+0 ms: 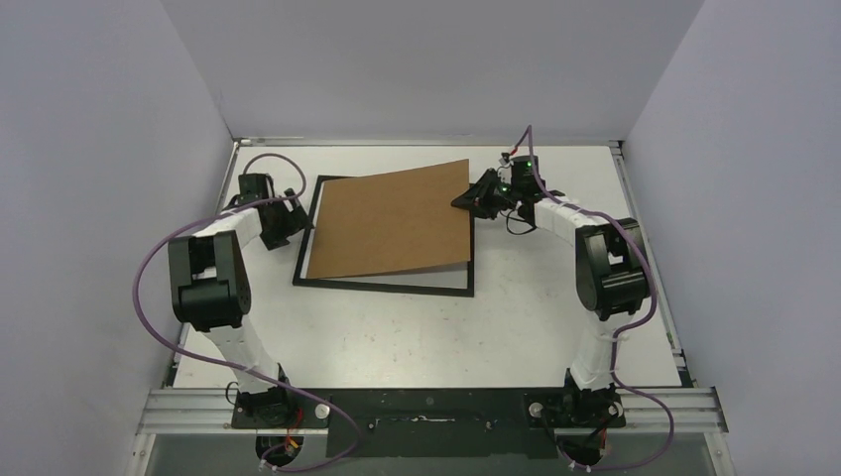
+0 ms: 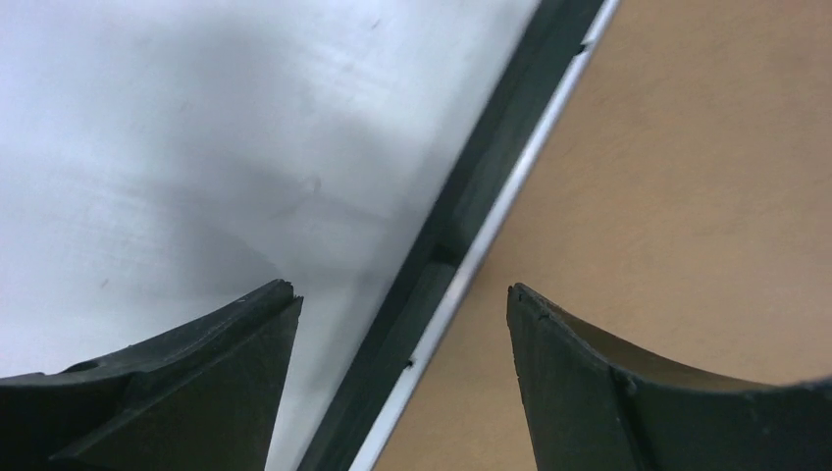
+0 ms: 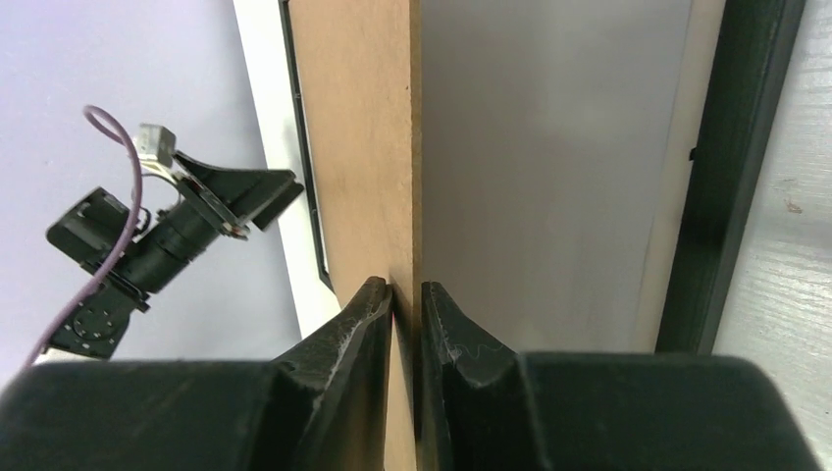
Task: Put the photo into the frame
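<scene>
R gripper [image 1: 468,198] closed on the far-right edge of the brown backing board [image 1: 392,220]; the wrist view shows both fingers pinching the board's thin edge, R gripper [image 3: 407,289], board [image 3: 363,147]. Board is tilted: R edge raised, L edge down on the frame [image 1: 387,286], so the gap opens toward the R arm and the near side. Frame lies flat on the table [image 1: 426,337], long axis approx. L–R across it. L gripper [image 1: 298,222] sits at the frame's L short rail with jaws apart and nothing between them; its wrist view shows them either side of the dark rail [image 2: 446,206] and the board's edge [image 2: 687,196]. Photo: no sunset print visible anywhere. A pale sheet [image 3: 549,147] lies in the frame opening under the lifted board, w/ a cream strip [image 3: 677,196] beside the R rail [image 3: 731,147]; can't tell whether it is the photo's back, the mat or glass. Judgement: if the photo is already in, next is lowering the board, pivoting on the L edge. R arm controls that; L arm is nearer the hinge side and placed to steady it.
</scene>
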Controlling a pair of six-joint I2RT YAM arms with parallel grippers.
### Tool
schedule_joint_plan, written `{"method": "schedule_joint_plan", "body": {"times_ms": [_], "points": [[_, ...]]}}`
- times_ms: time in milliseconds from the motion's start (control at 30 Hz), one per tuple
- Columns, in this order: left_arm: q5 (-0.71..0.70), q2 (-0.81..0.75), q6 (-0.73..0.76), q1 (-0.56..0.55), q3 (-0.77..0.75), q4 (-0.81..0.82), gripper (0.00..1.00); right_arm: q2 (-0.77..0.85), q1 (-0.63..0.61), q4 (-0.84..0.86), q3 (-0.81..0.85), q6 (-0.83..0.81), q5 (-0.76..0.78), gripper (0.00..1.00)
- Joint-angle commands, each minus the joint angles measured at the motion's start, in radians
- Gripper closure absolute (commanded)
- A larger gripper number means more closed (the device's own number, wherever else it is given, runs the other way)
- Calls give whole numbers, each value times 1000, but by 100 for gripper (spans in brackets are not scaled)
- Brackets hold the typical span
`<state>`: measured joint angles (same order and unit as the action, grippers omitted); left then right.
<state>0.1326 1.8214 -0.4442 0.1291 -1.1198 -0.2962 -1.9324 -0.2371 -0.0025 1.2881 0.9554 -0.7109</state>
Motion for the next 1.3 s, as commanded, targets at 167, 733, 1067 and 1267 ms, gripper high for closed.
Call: {"method": "schedule_joint_plan", "body": {"times_ms": [167,733,1067,1267], "points": [[274,114,17,16,-114,79,31,-60,-43,-138,58,-128,42,83],[318,142,25,17,-122,55,46,-79,-69,-417,202,-251,161,34],[309,148,35,20,-136,45,46,-108,-48,-742,361,-409,291,22],[306,145,46,23,-145,35,45,-108,-34,-767,378,-461,348,19]]}}
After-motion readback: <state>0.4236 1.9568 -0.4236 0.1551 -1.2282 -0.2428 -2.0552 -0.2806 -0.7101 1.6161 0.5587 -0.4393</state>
